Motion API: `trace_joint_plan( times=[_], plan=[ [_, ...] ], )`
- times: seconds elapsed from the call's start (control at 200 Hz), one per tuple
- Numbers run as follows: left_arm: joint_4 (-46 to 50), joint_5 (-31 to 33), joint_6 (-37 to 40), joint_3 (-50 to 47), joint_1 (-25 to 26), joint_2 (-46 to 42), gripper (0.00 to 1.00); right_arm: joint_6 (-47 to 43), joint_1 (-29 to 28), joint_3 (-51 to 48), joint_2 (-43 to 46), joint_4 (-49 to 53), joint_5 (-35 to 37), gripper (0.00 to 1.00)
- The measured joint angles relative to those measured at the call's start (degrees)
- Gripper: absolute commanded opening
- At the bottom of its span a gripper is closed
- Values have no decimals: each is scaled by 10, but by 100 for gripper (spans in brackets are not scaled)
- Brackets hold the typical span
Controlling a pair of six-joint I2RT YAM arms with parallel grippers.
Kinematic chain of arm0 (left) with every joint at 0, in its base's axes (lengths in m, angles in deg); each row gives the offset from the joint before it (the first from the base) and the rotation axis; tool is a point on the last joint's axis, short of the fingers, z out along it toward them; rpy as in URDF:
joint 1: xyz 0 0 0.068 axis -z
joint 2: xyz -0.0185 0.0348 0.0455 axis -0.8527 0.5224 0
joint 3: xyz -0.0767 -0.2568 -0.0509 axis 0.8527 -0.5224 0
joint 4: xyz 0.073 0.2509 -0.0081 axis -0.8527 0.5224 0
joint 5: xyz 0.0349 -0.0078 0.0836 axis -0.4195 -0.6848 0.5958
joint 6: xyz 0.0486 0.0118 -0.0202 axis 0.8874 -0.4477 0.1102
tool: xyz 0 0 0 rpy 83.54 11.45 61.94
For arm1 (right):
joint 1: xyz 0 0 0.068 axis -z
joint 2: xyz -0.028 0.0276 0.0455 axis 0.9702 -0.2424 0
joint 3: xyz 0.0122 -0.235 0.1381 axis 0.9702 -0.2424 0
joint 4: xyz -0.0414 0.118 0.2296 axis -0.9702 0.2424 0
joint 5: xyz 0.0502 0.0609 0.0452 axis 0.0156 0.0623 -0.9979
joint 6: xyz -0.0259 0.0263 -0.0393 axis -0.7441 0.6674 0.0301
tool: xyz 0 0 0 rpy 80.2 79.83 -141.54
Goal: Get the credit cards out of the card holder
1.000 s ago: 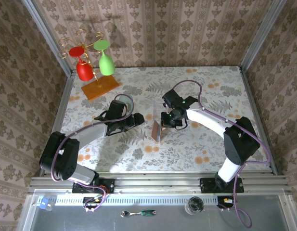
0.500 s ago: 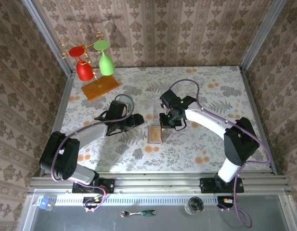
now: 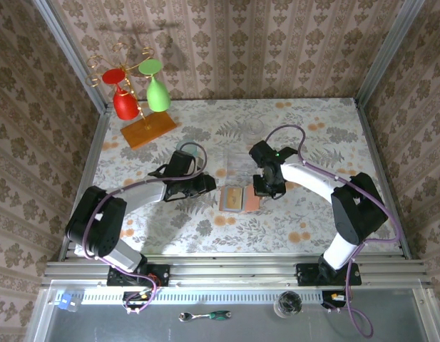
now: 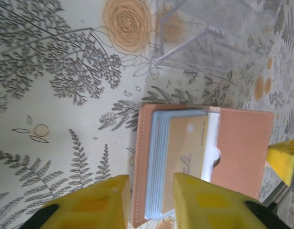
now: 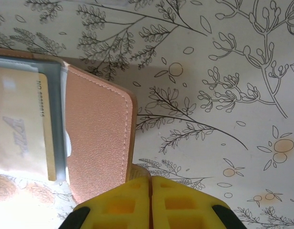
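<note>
Card holder (image 4: 242, 148) lies open, showing tan credit card (image 4: 185, 152), print illegible.

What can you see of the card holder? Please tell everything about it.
The card holder is a small brown wallet, leather-like, with stitching along its border. It lies open and flat on the flowered table cover. One half is a plain flap; the other holds stacked grey-blue pockets, with an orange-tan card in the top one. The open left gripper is at its pocket side; the shut right gripper is at the flap's edge.
</note>
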Motion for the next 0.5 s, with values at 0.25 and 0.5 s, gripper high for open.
trace_joint_plan(
  times=[0.25, 0.5],
  plan=[
    [0, -19, -1, 2, 12, 26, 18, 5, 0, -10, -32, -13, 2, 3],
    [1, -25, -1, 5, 15, 43, 14, 16, 0, -14, -52, -40, -1, 3]
  ],
)
